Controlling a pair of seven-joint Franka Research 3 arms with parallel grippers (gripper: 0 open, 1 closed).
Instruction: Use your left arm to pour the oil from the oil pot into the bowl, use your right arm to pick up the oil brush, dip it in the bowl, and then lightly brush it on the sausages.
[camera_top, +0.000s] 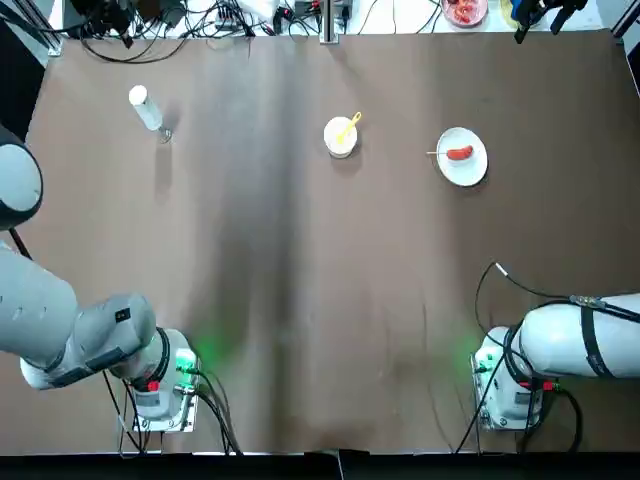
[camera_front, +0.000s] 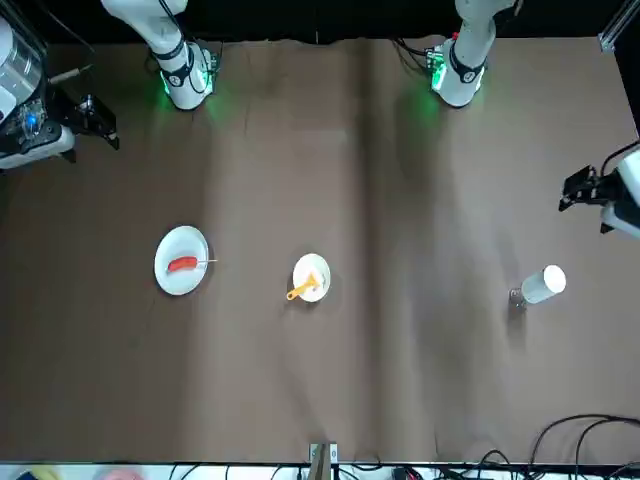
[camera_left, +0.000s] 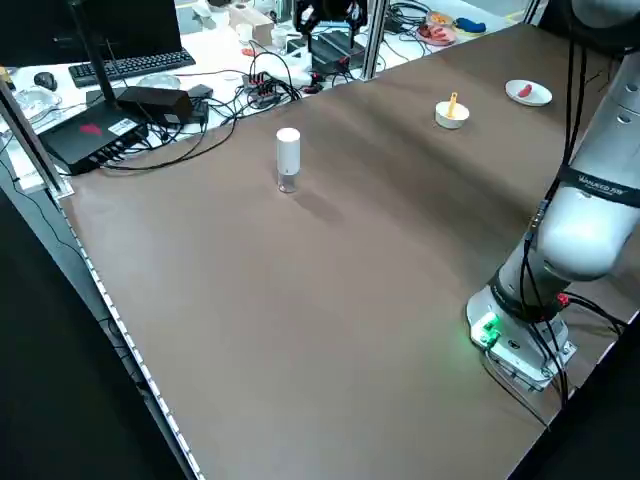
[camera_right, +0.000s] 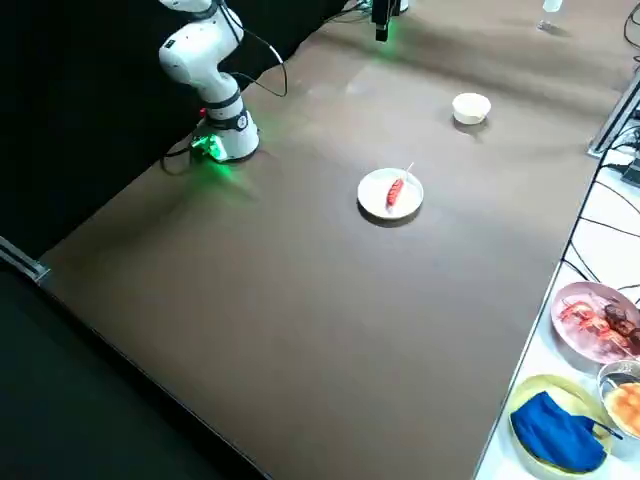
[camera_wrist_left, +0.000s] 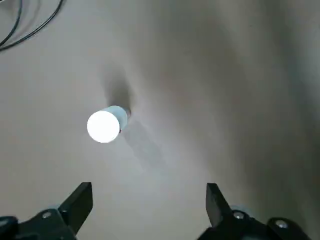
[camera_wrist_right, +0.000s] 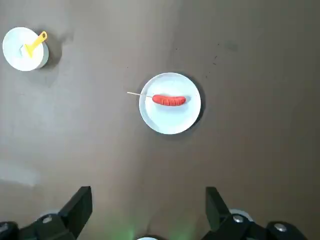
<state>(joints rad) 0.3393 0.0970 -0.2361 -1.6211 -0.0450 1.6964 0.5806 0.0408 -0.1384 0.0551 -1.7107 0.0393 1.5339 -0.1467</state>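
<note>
Left gripper (camera_wrist_left: 149, 200) is hovering w/ jaws wide apart over the upright oil pot (camera_wrist_left: 104, 125), not gripping yet; likely lowering next. Right gripper (camera_wrist_right: 148, 202) is waiting, jaws apart. Oil brush (camera_top: 348, 127) is sitting in the bowl (camera_top: 338, 142), sausage (camera_top: 459, 153) on plate (camera_top: 472, 171).

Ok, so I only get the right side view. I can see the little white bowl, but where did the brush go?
Observer: The oil brush is resting in the bowl, with its yellow handle sticking out over the rim.
Operator: Is the right gripper close to it?
Observer: No. The right gripper hangs open well above the table, looking down on the plate that holds the sausage.
Operator: And the left one?
Observer: The left gripper is open too, above the upright oil pot and not touching it.
</note>
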